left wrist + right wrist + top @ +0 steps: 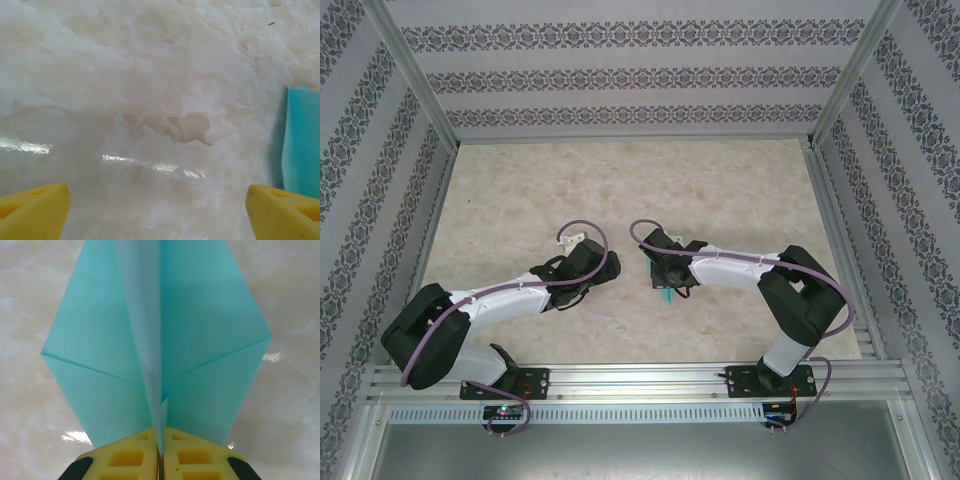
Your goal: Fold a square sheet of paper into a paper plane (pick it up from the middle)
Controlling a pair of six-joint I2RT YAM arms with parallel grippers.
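Left jaws: wide apart, clamped on nothing. Left pads at 7 and 5 o'clock of the left wrist view, above bare marbled worktop. At 3 o'clock there, a turquoise edge of the paper plane, just beside the 5 o'clock pad.

Right jaws: together, pinched on the plane's centre crease. Wings spread toward 9 and 3 o'clock, with paper running off past 12.

From above: plane near 5 o'clock of worktop centre, between both arms, largely hidden under the right wrist.
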